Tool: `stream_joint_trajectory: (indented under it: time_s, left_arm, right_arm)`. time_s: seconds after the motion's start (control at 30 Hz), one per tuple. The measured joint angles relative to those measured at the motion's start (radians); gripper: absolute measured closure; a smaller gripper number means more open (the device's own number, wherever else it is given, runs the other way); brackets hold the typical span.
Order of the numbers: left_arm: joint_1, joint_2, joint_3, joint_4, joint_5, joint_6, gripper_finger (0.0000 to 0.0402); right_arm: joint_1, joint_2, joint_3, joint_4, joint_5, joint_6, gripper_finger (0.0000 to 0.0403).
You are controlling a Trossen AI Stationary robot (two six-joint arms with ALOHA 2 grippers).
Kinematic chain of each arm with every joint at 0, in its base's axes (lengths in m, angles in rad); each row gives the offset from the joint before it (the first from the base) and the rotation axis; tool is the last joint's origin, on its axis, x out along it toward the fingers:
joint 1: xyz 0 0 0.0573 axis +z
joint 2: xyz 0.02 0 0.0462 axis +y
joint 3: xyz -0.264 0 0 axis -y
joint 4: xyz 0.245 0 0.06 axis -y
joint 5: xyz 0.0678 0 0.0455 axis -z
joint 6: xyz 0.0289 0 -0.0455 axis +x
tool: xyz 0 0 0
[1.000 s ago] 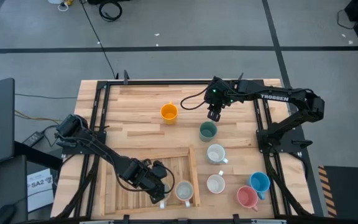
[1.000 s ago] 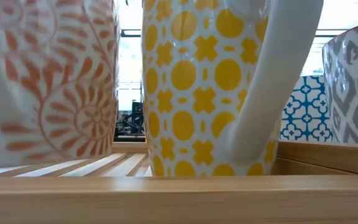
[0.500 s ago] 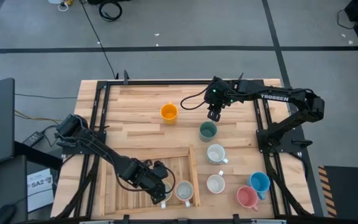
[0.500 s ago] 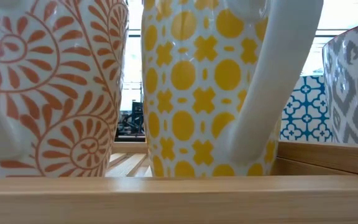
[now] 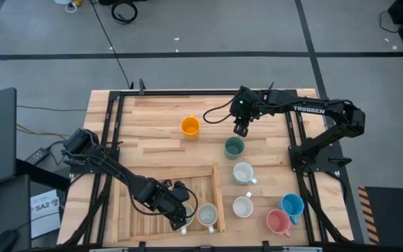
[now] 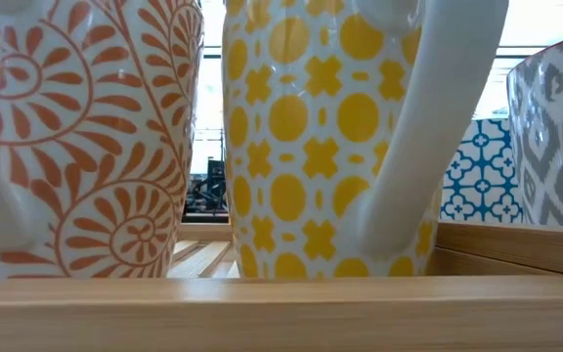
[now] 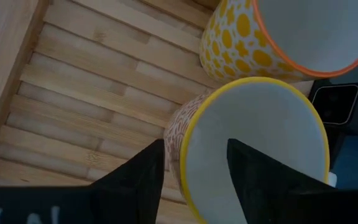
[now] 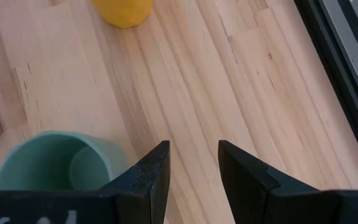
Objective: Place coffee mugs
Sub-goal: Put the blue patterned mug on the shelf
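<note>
On the pale wooden table (image 5: pixel 152 115), the slatted bamboo tray (image 5: pixel 145 210) is taking mugs. The left end effector (image 7: pixel 194 165) is straddling the rim of the orange-patterned white mug (image 7: pixel 253 149), fingers apart, apparently letting go beside the yellow-dotted mug (image 7: pixel 260 37). Next: lifting clear. The right end effector (image 8: pixel 191 165) is hovering open, empty, beside the dark green mug (image 8: pixel 55 158).

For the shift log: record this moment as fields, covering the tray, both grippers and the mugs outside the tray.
tray: wooden slatted tray, holding two upright mugs
mugs in tray: orange-patterned mug beside yellow-patterned mug
left gripper: open, straddling the orange-patterned mug's rim, one finger inside
right gripper: open, empty, above the table near the green mug
mugs outside tray: green mug, orange mug, upper white mug, lower white mug, blue mug, pink mug
</note>
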Motion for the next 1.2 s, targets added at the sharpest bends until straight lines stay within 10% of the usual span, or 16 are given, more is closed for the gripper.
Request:
stream_joint_trajectory:
  time_s: [1.2]
  left_arm:
    - [0.164,-0.152,-0.002,-0.029,0.005,0.183,0.0219]
  right_arm:
    - [0.181,-0.234,0.001,-0.230,-0.109,0.111,0.0261]
